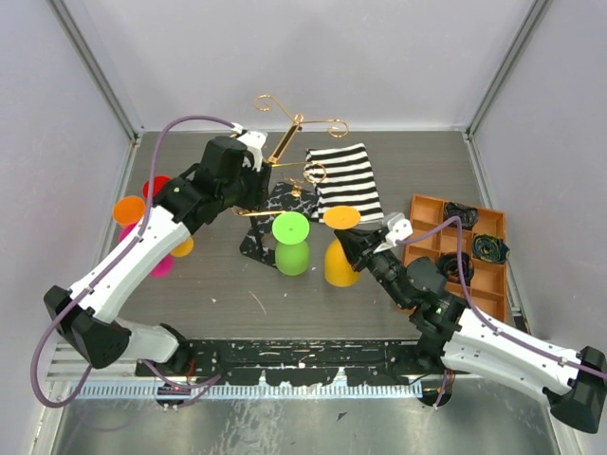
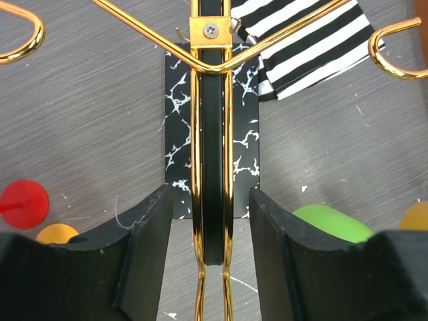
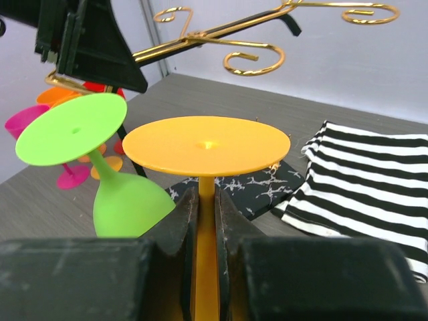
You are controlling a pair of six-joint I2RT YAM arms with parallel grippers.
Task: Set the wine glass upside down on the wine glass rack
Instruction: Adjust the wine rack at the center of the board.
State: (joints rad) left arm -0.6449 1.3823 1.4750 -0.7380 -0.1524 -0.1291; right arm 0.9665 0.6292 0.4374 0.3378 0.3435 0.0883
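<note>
An orange wine glass (image 1: 340, 265) is held upside down above the table, its round foot (image 3: 207, 144) on top. My right gripper (image 3: 206, 200) is shut on its stem just under the foot. A green wine glass (image 1: 291, 254) hangs upside down right beside it on the left. The wine glass rack (image 1: 285, 142), gold wire with scroll-ended arms, rises from a black marbled base (image 2: 177, 100). My left gripper (image 2: 212, 200) straddles the rack's top bar, open, with a gap on both sides of the bar.
A black-and-white striped cloth (image 1: 343, 175) lies right of the rack base. An orange compartment tray (image 1: 429, 207) with black parts sits at the right. Red (image 1: 156, 185), orange (image 1: 129, 209) and pink (image 1: 161, 267) glasses cluster at the left under my left arm.
</note>
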